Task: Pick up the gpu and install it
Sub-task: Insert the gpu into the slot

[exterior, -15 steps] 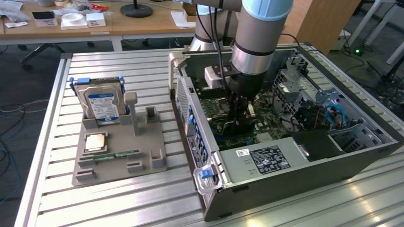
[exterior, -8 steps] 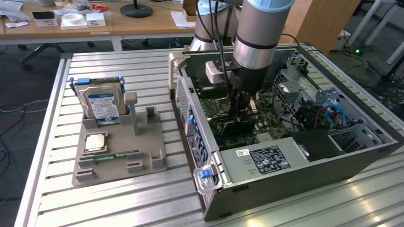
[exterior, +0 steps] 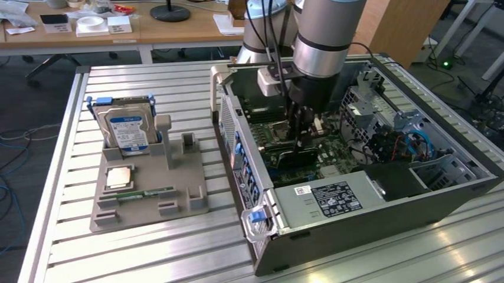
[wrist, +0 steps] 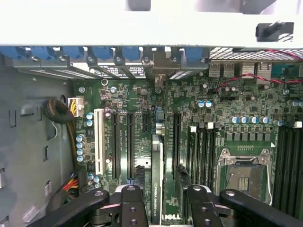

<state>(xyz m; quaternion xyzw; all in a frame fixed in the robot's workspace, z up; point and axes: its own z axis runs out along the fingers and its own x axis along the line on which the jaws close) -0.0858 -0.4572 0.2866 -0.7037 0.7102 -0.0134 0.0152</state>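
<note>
The gpu point(wrist: 157, 179) stands on edge in a motherboard slot inside the open computer case point(exterior: 393, 212), its thin green-black edge facing the wrist camera. My gripper point(wrist: 165, 201) hangs straight above it, one black finger on each side. The jaws are open, and bare motherboard shows between the card and one finger point(wrist: 199, 203). From the exterior view, the gripper point(exterior: 301, 144) reaches down into the middle of the case, with the dark gpu point(exterior: 293, 158) just beneath its fingers.
A grey holder point(exterior: 185, 177) on the slatted table, at the exterior view's left, carries a silver hard drive point(exterior: 126, 131), a CPU point(exterior: 120, 177) and a RAM stick point(exterior: 146, 194). Inside the case are the power supply point(exterior: 331, 197), an empty CPU socket point(wrist: 244, 175) and a white slot point(wrist: 99, 142).
</note>
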